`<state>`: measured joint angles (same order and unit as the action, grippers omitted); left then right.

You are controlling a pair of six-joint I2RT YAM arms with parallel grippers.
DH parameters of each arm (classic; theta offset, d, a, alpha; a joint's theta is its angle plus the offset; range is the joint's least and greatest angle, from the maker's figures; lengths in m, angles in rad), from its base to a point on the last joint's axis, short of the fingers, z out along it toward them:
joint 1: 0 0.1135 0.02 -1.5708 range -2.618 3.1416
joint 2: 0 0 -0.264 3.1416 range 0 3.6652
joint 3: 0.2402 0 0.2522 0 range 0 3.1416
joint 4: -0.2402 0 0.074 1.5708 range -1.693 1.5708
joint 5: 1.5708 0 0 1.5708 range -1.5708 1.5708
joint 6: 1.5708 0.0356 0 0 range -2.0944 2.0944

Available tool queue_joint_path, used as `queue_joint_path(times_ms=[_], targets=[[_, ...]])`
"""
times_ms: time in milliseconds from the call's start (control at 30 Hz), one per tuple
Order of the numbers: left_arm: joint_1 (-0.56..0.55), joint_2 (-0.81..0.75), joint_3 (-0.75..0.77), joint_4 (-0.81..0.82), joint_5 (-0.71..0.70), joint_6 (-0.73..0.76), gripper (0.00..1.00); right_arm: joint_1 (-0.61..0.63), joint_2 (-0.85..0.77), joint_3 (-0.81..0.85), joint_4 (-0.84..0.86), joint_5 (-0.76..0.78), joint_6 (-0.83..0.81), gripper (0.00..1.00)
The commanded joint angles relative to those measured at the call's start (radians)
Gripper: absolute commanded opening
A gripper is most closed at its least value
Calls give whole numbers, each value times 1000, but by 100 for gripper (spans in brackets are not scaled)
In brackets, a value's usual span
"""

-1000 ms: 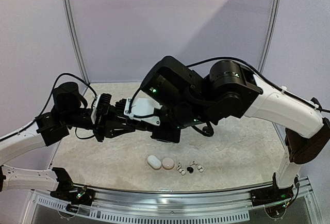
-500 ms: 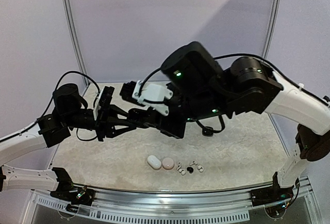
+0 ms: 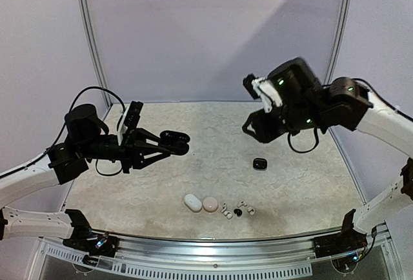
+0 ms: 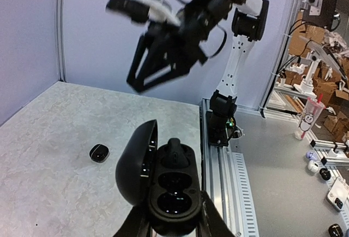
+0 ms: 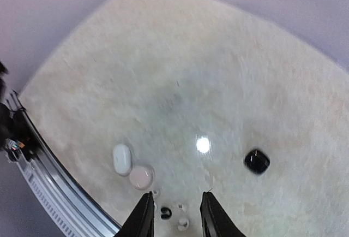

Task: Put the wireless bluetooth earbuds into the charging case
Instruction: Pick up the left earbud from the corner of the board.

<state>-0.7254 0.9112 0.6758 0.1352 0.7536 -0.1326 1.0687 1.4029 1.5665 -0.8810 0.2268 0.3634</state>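
From up high, I see the left fingers (image 3: 157,140) squeezed almost shut on the charging case (image 3: 175,143). They hold it in the air with its lid open, so the holes inside are ready for buds. The right fingers (image 3: 253,128) hang high over the counter (image 3: 303,190), a little way apart, with nothing in them. The earbuds (image 3: 237,211) lie on the counter in a small bunch, some white and one black. They are just beside the pink case (image 3: 210,204), on the side away from the white case (image 3: 192,202). A small black case (image 3: 259,163) sits further back from the pink case. The left wrist camera looks right into the charging case: two round holes, and I cannot see a bud in either. I think it is held out like that so the other arm can reach in. The right wrist camera looks down at a slant past its own parted fingers, and the buds show just past the pink case, near the tips. I guess that arm must go down there to pick one up.
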Motion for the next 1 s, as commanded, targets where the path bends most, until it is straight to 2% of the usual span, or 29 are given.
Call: queue_joint_path(times_ms=[0, 167, 300, 667, 967], targets=[[18, -27, -2, -35, -12, 2, 0, -2, 81, -152, -137, -93, 255, 30], [20, -38, -4, -47, -9, 4, 0, -2, 184, -271, -88, -213, 367, 23], [20, -47, -4, -53, -8, 10, 0, -1, 245, -334, 22, -293, 438, 20], [23, -80, -14, -70, -11, 11, 0, -1, 410, -345, 84, -365, 417, 20], [24, -83, -21, -49, -11, 2, 0, -3, 434, -378, 97, -363, 417, 14]])
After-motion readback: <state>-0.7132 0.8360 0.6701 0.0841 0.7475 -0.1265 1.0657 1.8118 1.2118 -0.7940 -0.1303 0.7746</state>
